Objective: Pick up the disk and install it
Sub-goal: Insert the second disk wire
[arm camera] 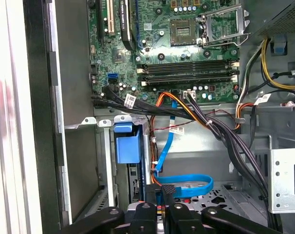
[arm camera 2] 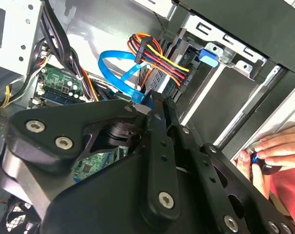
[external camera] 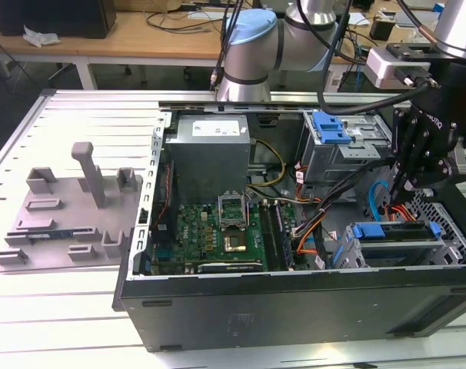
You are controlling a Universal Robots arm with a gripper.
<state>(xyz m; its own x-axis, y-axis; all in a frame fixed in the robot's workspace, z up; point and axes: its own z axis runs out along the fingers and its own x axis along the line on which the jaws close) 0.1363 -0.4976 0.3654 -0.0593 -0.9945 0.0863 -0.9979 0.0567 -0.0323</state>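
The worktop (external camera: 71,323) is pale slatted metal with long grooves, brightly and evenly lit. Behind it in the exterior view stands a wooden desk (external camera: 133,34) strewn with cables, a dark box (external camera: 56,15) at its left end.

Open computer case (external camera: 294,304) on a slatted table (external camera: 79,307); grey fixture tray (external camera: 71,223) beside it

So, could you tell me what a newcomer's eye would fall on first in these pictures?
Probably the open computer case lying on its side, its green motherboard exposed. Next, the black tool hanging over the drive cage at the exterior view's right. In the second wrist view, a blue cable loops beside it.
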